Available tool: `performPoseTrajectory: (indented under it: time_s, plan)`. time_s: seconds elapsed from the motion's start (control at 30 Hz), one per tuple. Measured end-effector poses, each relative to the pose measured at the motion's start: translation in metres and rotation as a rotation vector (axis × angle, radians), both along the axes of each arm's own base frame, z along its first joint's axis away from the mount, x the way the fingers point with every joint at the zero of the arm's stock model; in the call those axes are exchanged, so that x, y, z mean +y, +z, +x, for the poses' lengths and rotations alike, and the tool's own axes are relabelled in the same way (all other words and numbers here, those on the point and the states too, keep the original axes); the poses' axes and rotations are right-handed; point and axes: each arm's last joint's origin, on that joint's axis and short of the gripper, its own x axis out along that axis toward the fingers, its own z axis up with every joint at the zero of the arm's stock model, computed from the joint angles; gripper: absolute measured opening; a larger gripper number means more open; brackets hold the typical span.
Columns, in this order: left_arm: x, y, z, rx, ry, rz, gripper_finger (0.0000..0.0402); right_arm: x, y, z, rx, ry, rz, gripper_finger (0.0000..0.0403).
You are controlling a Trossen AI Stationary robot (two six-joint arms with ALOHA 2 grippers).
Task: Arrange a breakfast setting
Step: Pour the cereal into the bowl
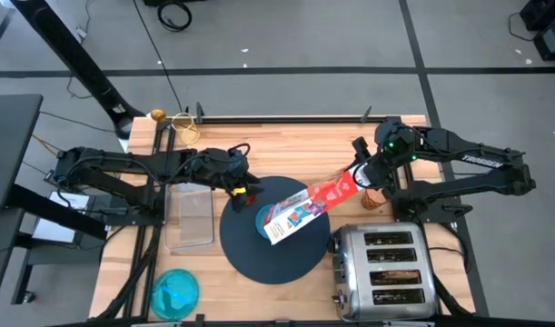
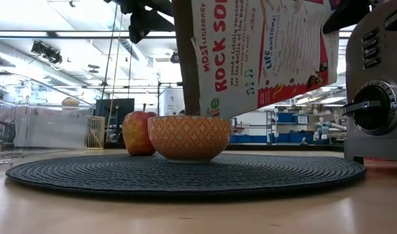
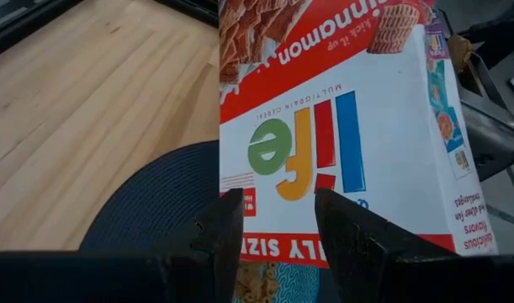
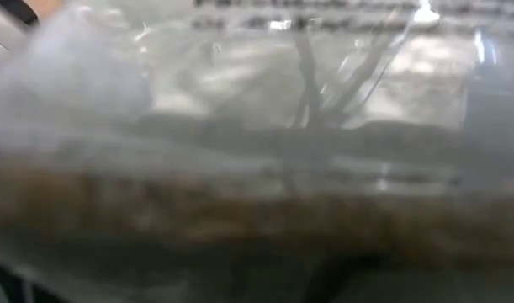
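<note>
A blue bowl (image 1: 262, 219), orange-patterned outside (image 2: 188, 138), stands on the dark round mat (image 1: 268, 259) with cereal in it (image 3: 261, 284). A red-orange apple (image 2: 139, 132) rests on the mat just behind it. My right gripper (image 1: 359, 174) is shut on a red-and-white cereal box (image 1: 304, 209), which slants down over the bowl. My left gripper (image 1: 243, 186) hovers open and empty above the apple, its fingers (image 3: 227, 231) pointing at the box (image 3: 341, 126). The teal plate (image 1: 175, 292) lies at the near left corner. My right gripper holds the cereal box by its raised end (image 1: 348, 184), coming from the table's right side. The box is lifted clear and tilted, its lower end (image 1: 275, 234) over the bowl. My right wrist view is filled by a blurred surface, so the hold itself does not show.
A chrome toaster (image 1: 384, 272) stands at the near right, close to the mat. A clear rectangular tray (image 1: 190, 215) lies left of the mat. An orange-brown thing (image 1: 375, 199) sits under my right arm. Small gold things (image 1: 182, 123) lie at the far left edge.
</note>
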Motion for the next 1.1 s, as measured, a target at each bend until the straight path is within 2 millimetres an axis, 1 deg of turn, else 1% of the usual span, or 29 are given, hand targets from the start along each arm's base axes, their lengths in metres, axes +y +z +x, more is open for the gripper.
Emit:
performPoseTrajectory:
  time_s: [0.1,0.23,0.3,0.63,0.87,1.1]
  plan:
    - [0.0,0.0,0.0,0.0,0.001,0.0,0.0155,0.001,0.002,0.0,-0.001,0.003,-0.01,0.0234]
    - [0.0,0.0,0.0,0.0,0.0,0.001,0.0155,0.004,0.017,0.002,-0.052,0.033,-0.046,0.0233]
    - [0.0,0.0,0.0,0.0,0.0,0.001,0.0155,0.005,0.02,0.003,-0.058,0.045,-0.053,0.0233]
    - [0.0,0.0,0.0,0.0,0.0,0.001,0.0155,0.005,0.014,0.009,0.024,0.051,-0.044,0.0232]
    - [0.0,0.0,0.0,0.0,-0.002,0.004,0.0155,0.005,0.015,0.009,0.019,0.041,-0.059,0.0232]
    - [0.0,0.0,0.0,0.0,-0.005,0.009,0.0155,0.01,0.015,0.01,0.016,0.075,-0.059,0.0232]
